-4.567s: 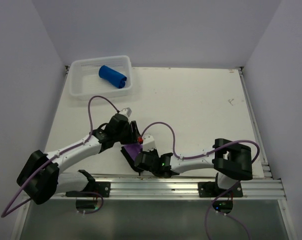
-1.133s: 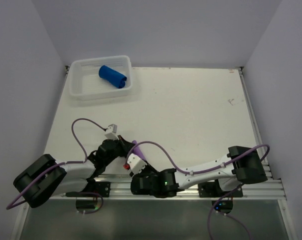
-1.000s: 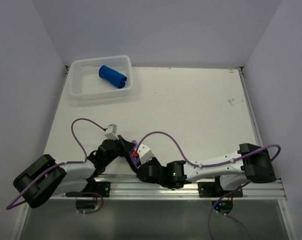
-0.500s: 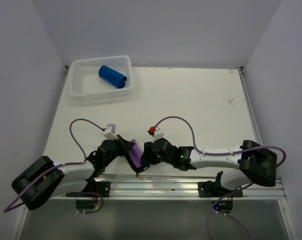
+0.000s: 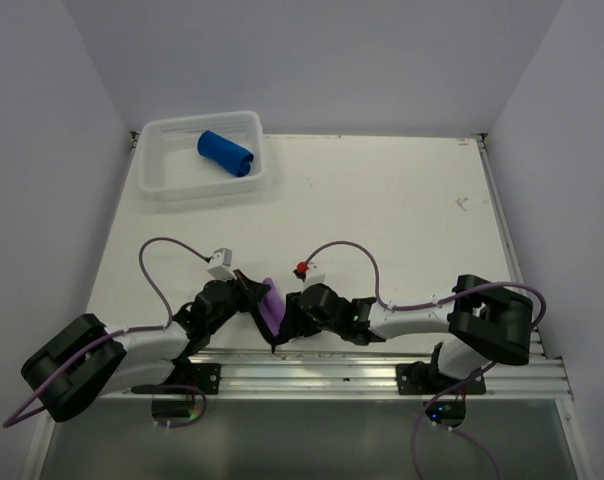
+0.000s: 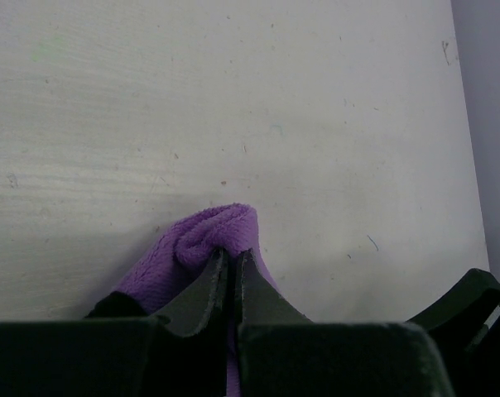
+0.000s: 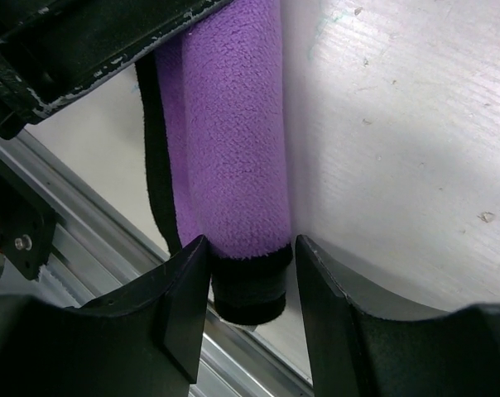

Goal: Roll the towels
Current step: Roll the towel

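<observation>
The left end effector (image 6: 231,265) is clenched on the purple towel (image 7: 233,149): in the left wrist view its two dark fingers (image 6: 207,289) meet tip to tip with a fold of the cloth bunched just above them at the lower centre of the frame. In the overhead view this towel sits low and left of centre, on the white worktop (image 5: 382,200) just above the metal rail (image 5: 362,370), between the two end effectors. The right end effector (image 7: 251,240) has its jaws apart, one on each side of the roll's dark-edged end, just beside it or touching; whether they are pressing on it I cannot tell. The towel here is a narrow roll running up the frame, with a dark strip along its left side. The blue towel (image 5: 226,153) lies rolled inside the white basket (image 5: 154,170) at the upper left, well apart from both arms
</observation>
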{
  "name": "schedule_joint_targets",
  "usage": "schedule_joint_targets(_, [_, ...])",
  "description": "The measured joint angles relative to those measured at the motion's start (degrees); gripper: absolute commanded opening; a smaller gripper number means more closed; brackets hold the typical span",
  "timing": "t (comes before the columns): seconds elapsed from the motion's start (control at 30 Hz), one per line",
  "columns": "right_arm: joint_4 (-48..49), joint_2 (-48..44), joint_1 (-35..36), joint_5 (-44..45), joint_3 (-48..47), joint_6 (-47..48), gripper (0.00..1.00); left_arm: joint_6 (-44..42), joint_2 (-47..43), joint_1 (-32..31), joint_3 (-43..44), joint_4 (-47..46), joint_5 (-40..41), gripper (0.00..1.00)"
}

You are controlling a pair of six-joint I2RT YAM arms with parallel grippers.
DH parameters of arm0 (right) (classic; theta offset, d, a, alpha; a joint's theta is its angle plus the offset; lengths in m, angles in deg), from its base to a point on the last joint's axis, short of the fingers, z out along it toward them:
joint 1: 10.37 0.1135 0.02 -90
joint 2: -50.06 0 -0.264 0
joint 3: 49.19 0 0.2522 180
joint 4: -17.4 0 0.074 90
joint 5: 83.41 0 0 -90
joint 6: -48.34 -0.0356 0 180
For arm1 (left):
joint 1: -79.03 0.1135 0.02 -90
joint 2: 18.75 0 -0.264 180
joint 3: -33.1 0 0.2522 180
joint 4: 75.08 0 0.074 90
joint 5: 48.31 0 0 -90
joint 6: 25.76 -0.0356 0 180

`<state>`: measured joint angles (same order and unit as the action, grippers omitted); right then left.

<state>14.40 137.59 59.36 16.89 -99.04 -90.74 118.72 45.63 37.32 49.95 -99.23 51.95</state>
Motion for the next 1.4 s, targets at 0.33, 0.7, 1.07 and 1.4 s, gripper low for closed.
schedule_joint_targets(0.33, [2.60,2.54,-0.02,-1.57,0.00,0.83,0.13,0.00,-0.02,-0.11,0.00,0.02,0.22,0.00])
schedule_joint_targets(0.7, [-0.83,2.40,0.92,0.83,-1.73,1.75,0.00,0.61,-9.27,-0.11,0.83,12.87,0.90,0.43])
schedule_joint_targets(1.07, [-10.03,2.43,6.40,10.23,-6.69,3.58,0.00,3.72,-16.37,0.07,13.00,36.46,2.86,0.45])
schedule_joint_targets(1.4, [-24.81,8.26,14.12,25.00,-17.53,4.02,0.00,9.73,-9.94,0.87,15.58,37.48,-6.47,0.38])
